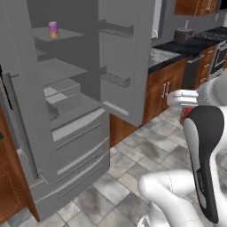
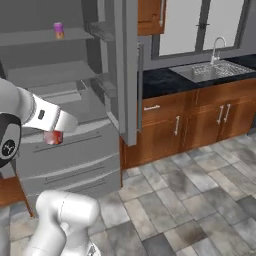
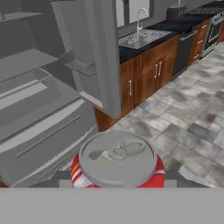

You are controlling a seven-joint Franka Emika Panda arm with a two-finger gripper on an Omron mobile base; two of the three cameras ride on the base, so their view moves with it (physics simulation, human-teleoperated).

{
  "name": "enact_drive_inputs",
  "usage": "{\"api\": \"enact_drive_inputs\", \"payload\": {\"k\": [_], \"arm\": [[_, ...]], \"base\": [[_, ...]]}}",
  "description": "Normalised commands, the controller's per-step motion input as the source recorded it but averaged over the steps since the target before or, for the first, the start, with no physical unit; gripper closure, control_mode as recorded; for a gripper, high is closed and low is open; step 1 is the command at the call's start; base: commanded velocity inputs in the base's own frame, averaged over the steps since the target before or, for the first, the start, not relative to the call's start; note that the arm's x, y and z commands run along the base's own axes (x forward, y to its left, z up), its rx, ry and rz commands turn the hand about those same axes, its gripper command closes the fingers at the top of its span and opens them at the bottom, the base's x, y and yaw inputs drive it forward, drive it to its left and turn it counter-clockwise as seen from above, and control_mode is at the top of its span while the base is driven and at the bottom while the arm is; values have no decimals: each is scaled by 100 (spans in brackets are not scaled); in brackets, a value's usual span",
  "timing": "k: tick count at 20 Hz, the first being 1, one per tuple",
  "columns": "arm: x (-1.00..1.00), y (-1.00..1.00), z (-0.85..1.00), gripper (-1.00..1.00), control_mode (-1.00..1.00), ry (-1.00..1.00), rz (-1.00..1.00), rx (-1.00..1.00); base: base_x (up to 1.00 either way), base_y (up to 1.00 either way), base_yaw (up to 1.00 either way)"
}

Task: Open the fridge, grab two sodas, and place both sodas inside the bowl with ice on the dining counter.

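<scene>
The grey fridge (image 1: pixel 75 133) (image 2: pixel 70 160) (image 3: pixel 39 127) stands open, its shelves bare apart from the purple-and-orange soda (image 1: pixel 53 29) (image 2: pixel 58 30) upright on the top shelf. My gripper (image 2: pixel 52 136) (image 3: pixel 117 177) is shut on the red soda (image 2: pixel 53 137) (image 3: pixel 117 159), whose silver top faces the hand camera. It holds the can in the air in front of the fridge's drawers, clear of the shelves. In the left base view a sliver of the red soda (image 1: pixel 184 116) peeks from behind my forearm. The bowl and the dining counter are out of view.
The fridge's open right door (image 1: pixel 128 66) (image 2: pixel 129 75) (image 3: pixel 103 57) juts out between me and the dark-topped counter with its sink (image 2: pixel 210 70) (image 3: pixel 140 38). Wood cabinets (image 2: pixel 185 120) run below it, a stove (image 1: pixel 217 48) beyond. Tiled floor (image 2: pixel 190 200) lies open to the right.
</scene>
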Motion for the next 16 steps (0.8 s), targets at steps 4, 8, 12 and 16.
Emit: {"api": "enact_drive_inputs", "payload": {"k": [4, 8, 12, 16], "arm": [[0, 0, 0, 100, 100, 0, 0, 0], [0, 0, 0, 100, 100, 0, 0, 0], [0, 0, 0, 100, 100, 0, 0, 0], [0, 0, 0, 100, 100, 0, 0, 0]], "base": [[-99, 18, -51], [-99, 16, -50], [-98, 15, -51], [-97, 14, -51]]}}
